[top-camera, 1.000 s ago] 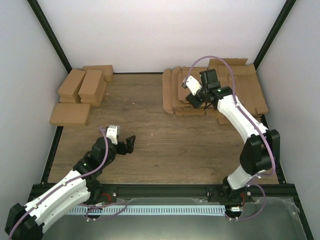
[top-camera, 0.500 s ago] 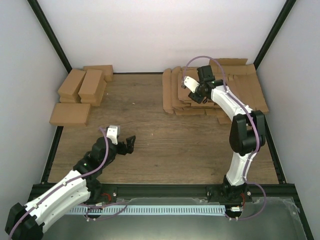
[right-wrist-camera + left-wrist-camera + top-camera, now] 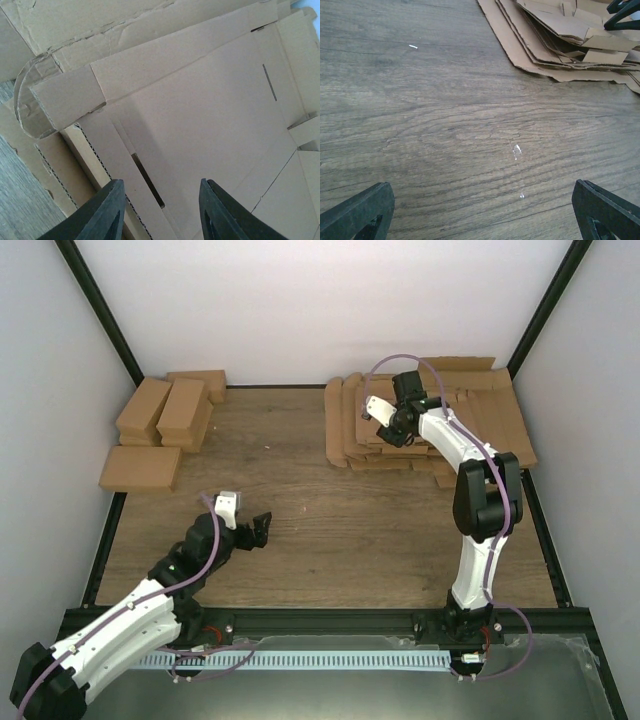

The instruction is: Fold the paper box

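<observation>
Right gripper [image 3: 397,432] over flat cardboard stack [image 3: 345,425] at far right, left gripper [image 3: 260,530] above wooden bench [image 3: 330,520], brown boxes [image 3: 165,415] far left.

text: none legible | labels, brands: none | numbers, signs: none | looked over: cardboard stack [image 3: 345,430], narrow brown boxes [image 3: 165,410], wooden table [image 3: 330,515] – all plain

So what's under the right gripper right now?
A creased top sheet with a narrow slot, lying on the stack of flat cardboard. It hides the lower sheets except their edges.
</observation>
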Controlling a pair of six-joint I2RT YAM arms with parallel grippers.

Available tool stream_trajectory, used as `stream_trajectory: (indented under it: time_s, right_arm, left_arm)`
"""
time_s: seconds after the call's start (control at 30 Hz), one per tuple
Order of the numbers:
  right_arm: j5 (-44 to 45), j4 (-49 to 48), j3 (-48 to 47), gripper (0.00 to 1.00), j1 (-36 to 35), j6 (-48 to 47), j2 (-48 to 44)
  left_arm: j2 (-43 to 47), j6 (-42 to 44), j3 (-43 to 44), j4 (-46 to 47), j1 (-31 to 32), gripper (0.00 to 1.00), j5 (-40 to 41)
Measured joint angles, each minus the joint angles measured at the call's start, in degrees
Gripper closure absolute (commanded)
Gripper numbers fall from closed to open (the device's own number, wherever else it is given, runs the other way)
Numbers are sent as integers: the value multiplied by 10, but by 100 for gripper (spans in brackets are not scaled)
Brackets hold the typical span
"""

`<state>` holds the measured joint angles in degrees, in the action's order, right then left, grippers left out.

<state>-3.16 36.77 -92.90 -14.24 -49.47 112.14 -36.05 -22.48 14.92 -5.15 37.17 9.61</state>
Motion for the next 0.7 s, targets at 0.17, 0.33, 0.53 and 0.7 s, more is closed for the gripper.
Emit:
stream_trajectory:
  time_s: [0.17,0.33,0.53,0.7]
  right_arm:
    - [-2,0,0,57,0,0,-1]
    - [-2,0,8,57,0,-4,-15]
    - [1,1,13,58,2,-10,-22]
    - [2,0,14,60,3,-11,-22]
  left_arm:
    - [0,0,0,0,0,0,0]
    - [0,0,0,0,0,0,0]
    - [0,0,0,0,0,0,0]
    - [0,0,0,0,0,0,0]
